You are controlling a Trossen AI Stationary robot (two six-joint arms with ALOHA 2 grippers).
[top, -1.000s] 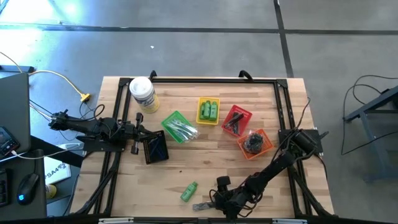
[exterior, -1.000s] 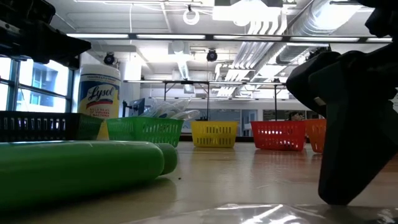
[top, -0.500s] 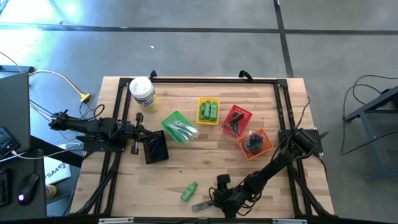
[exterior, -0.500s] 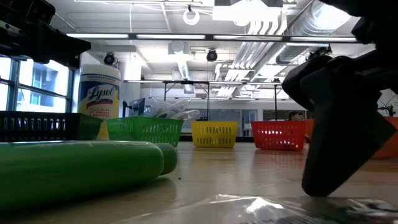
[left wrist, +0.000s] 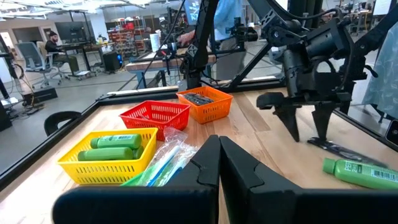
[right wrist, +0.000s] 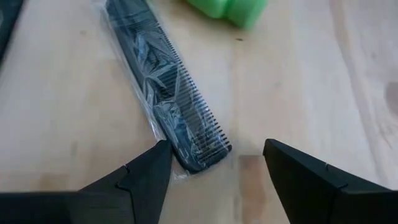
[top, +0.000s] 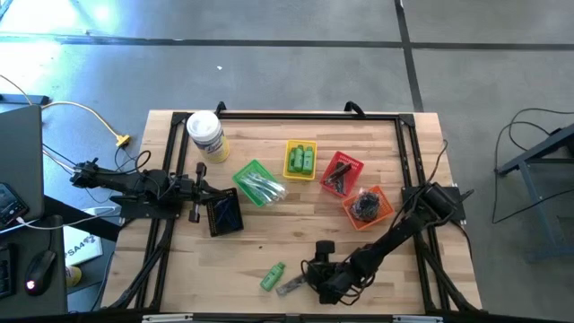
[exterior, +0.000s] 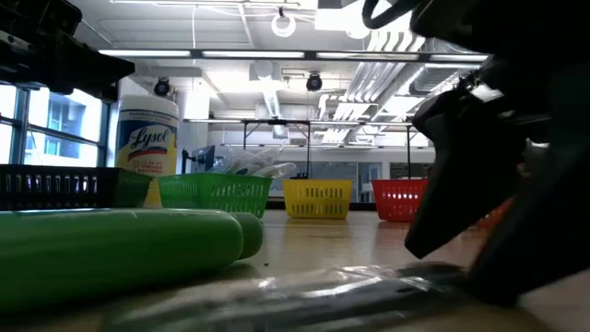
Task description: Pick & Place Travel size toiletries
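Along the far half of the table [top: 296, 215] four small mesh baskets are set: a green basket [top: 252, 178] with clear-wrapped pieces, a yellow basket [top: 300, 160] with green bottles, a red basket [top: 341, 172] with dark sticks, and an orange basket [top: 368, 206] with a dark round item. A white-lidded wipes jar [top: 205, 135] is stood near the far left corner, and a black basket [top: 223, 213] is placed just in front of the left gripper [top: 199, 191].

Near the front edge a loose green bottle [top: 273, 275] is laid on the bare wood, and just beside it a clear-wrapped black comb [right wrist: 168, 87] is found — its nearer end lies between the two fingers [right wrist: 143, 180] of the right gripper [top: 307, 280], though contact cannot be told. Nothing is seen in the way except the bottle close by.

The right arm is stretched low from the table's right edge toward the front, its gripper pointed down at the comb with jaws spread wide. The left arm is parked at the left edge, level over the table — its jaws pressed together on nothing.
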